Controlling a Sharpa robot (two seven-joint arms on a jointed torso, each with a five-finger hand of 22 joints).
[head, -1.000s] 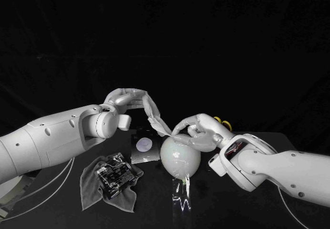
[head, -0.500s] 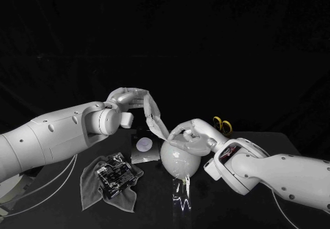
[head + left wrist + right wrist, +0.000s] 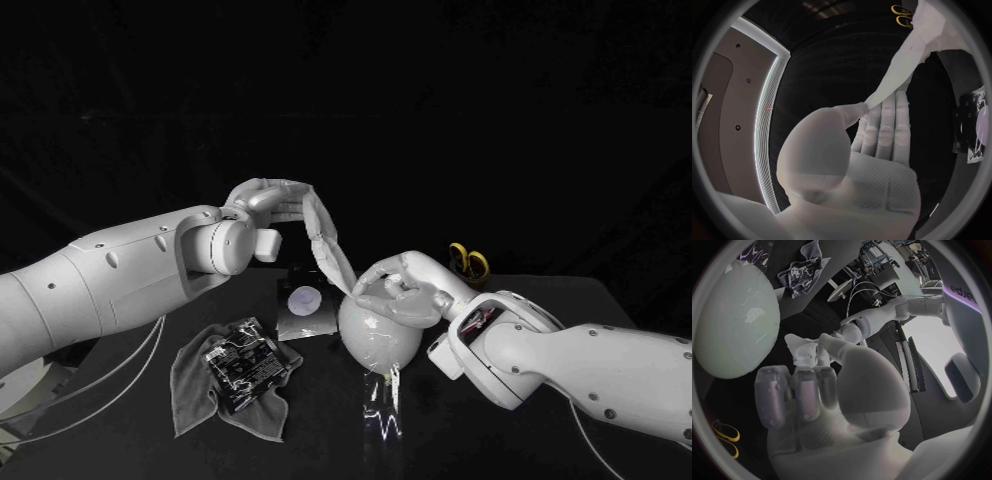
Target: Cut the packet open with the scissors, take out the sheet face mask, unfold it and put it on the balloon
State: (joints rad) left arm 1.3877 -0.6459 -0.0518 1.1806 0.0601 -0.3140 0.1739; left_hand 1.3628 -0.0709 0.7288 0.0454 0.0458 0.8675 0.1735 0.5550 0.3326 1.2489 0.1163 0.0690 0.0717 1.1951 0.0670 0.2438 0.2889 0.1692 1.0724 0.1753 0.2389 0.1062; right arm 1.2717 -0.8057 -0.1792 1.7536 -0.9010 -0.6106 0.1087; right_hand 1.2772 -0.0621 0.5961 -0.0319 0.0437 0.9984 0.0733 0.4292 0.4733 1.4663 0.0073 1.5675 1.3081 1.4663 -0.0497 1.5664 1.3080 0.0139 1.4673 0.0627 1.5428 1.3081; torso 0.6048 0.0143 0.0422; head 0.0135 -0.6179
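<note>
A white sheet face mask (image 3: 327, 240) hangs as a folded strip between my two hands. My left hand (image 3: 271, 206) pinches its upper end, raised above the table; in the left wrist view the mask (image 3: 901, 65) runs away from that hand's (image 3: 867, 155) thumb and fingers. My right hand (image 3: 402, 285) pinches the lower end just over the pale balloon (image 3: 378, 338). In the right wrist view the mask end (image 3: 804, 351) sits bunched between the right hand's (image 3: 814, 390) thumb and fingers, beside the balloon (image 3: 736, 325). Yellow-handled scissors (image 3: 466, 260) lie behind the right hand.
A black packet (image 3: 303, 304) with a pale round print lies left of the balloon. A grey cloth (image 3: 216, 395) with a dark packet piece (image 3: 240, 366) on it lies at front left. A clear glinting strip (image 3: 382, 412) lies in front of the balloon.
My right hand has shifted slightly left and down over the balloon, still holding the mask's lower end. My left hand has barely moved.
</note>
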